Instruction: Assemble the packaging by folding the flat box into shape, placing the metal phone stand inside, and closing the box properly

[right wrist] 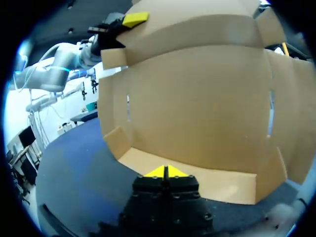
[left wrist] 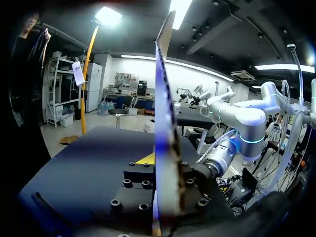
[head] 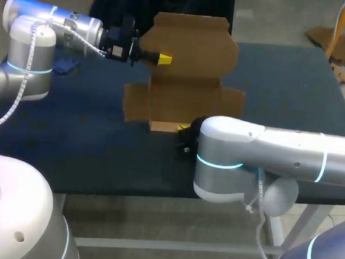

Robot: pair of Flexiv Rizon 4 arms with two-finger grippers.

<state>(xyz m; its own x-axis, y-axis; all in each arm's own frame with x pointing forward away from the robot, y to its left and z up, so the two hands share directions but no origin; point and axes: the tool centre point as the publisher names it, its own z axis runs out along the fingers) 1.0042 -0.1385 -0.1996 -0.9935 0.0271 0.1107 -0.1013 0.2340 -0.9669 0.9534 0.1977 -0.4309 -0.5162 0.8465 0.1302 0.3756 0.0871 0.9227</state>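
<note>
The brown cardboard box (head: 189,65) stands half folded on the dark table, its tall back panel (right wrist: 197,98) upright and its side flaps spread. My left gripper (head: 161,59) is shut on that panel's upper left edge. In the left wrist view the cardboard (left wrist: 165,123) runs edge-on between the fingers of the left gripper (left wrist: 164,165). My right gripper (head: 183,129) is shut with nothing in it. Its yellow tips (right wrist: 167,172) rest together on the low front strip (right wrist: 197,180) of the box. No metal phone stand shows in any view.
A small blue object (head: 64,67) lies on the table at the far left, under my left arm. The table's front edge (head: 126,191) runs just below my right arm's elbow (head: 217,162). Dark table surface stretches to the right of the box.
</note>
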